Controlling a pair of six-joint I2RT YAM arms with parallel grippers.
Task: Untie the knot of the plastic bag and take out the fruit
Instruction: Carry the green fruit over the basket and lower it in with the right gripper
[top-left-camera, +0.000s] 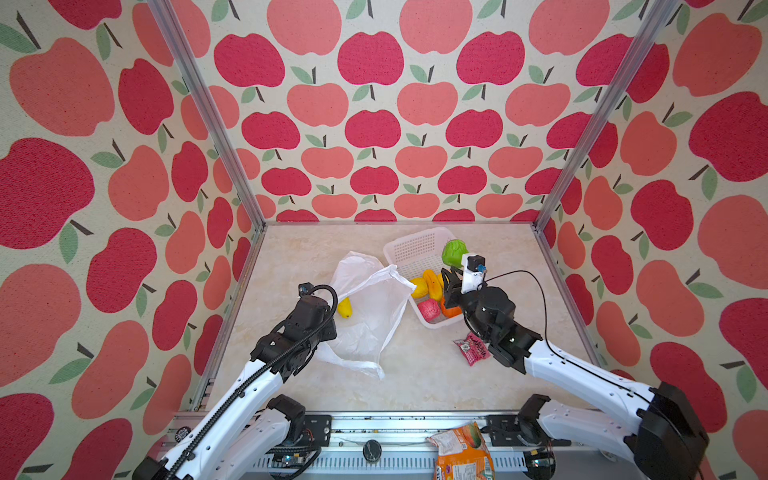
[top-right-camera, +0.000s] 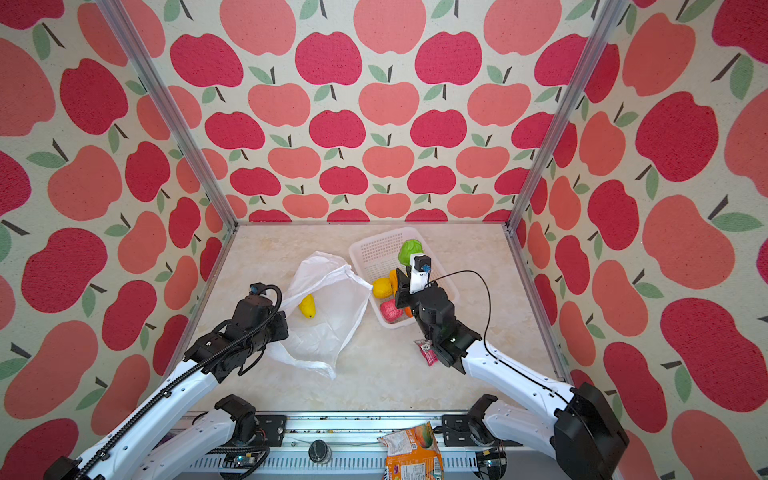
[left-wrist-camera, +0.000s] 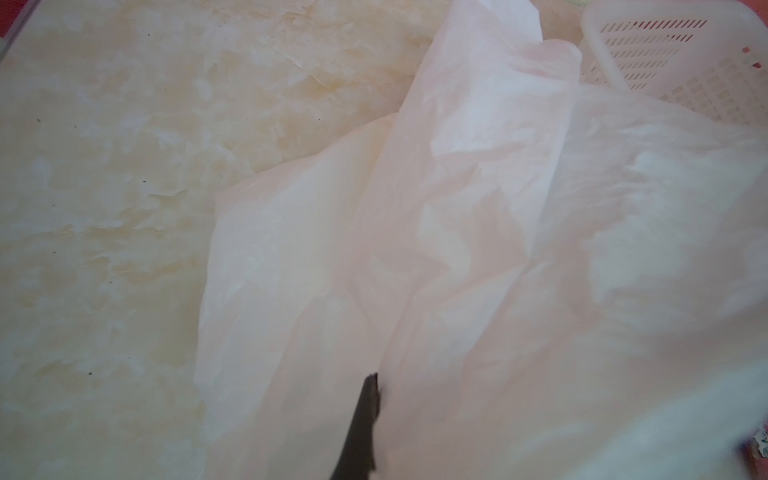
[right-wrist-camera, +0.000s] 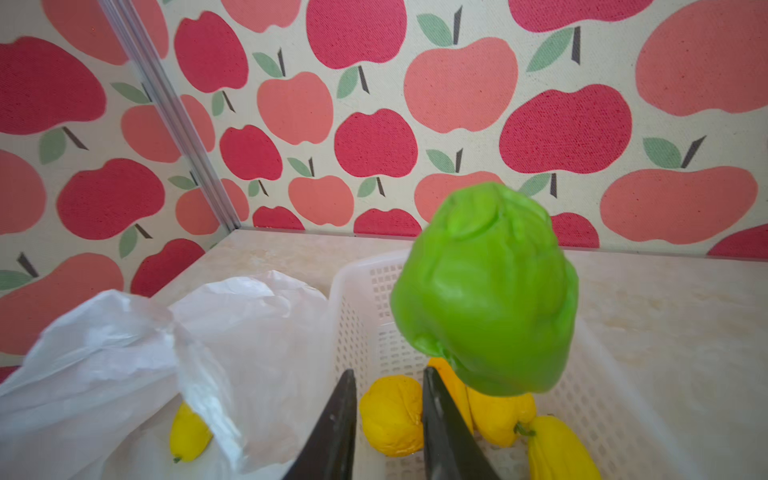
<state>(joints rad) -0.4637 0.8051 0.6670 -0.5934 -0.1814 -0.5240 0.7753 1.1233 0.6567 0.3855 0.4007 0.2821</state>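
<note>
At the lower left of both top views the left arm reaches in to the near edge of the plastic bag (top-left-camera: 374, 307). The left end effector (left-wrist-camera: 372, 385) is hidden under its wrist there. In the left wrist view only one dark finger shows. The fingers are closed together and, it seems, pinched on the bag's film, which drapes around them. The bag lies crumpled and open on the bench (top-left-camera: 436, 382), centre-left of the frame, with one corner reaching the rim of the white basket (top-left-camera: 415, 249). A lone yellow fruit (top-left-camera: 345, 308) lies at the bag's left edge, partly veiled by film in the right wrist view. Right of centre, the basket holds several yellow fruits (right-wrist-camera: 390, 415) and a pink fruit (top-left-camera: 429, 309). The right end effector (right-wrist-camera: 390, 372) hangs over the basket, its fingers (right-wrist-camera: 343, 419) apart with nothing between them. The green fruit (right-wrist-camera: 486, 291) sits just beyond the fingertips, above the yellow ones. A small red packet (top-left-camera: 473, 348) lies on the bench under the right arm, at the lower right.
</note>
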